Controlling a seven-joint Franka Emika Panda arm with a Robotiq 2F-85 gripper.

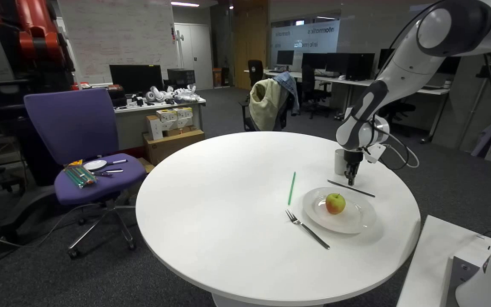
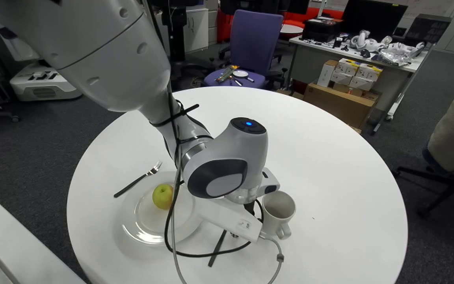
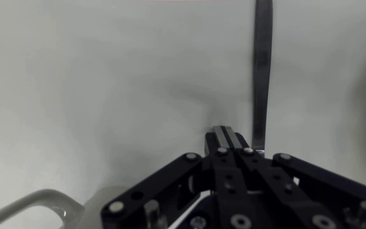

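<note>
1. Plate (image 1: pixel 361 218): pale, flat on the round white tabletop (image 1: pixel 215 213). Contents: one apple (image 1: pixel 335 203), yellow-green with a red blush, stem up.
2. Mug (image 2: pixel 278 211): pale, upright, mouth open to the top, inner wall visible in an exterior view. Handle turned away from the plate.
3. Packet (image 1: pixel 79 175): clear, lying on the seat of a purple chair (image 1: pixel 75 128). Contents: several green sticks, too small to count reliably.
4. Carton (image 2: pixel 335 105): brown, standing on the floor, with several smaller boxes (image 2: pixel 359 73) on top. Contents hidden.
5. Knife (image 3: pixel 262 68): dark-handled, flat on the tabletop, between plate and mug, touching neither.
6. Fingers (image 3: pixel 220 137): pressed together pad to pad, tips directed down. Position: just beside the knife, on its mug side, with the mug close by. Whether the tips touch the knife or the tabletop cannot be determined.
7. Count on the tabletop: plate, one; mug, one; apple, one, on the plate; knife, one; fork (image 1: pixel 309 230), one; green stick (image 1: pixel 292 188), one.
8. Placement: the fork lies near the plate, on the side opposite the knife. The green stick lies near the plate, apart from it; its exact kind cannot be told.
</note>
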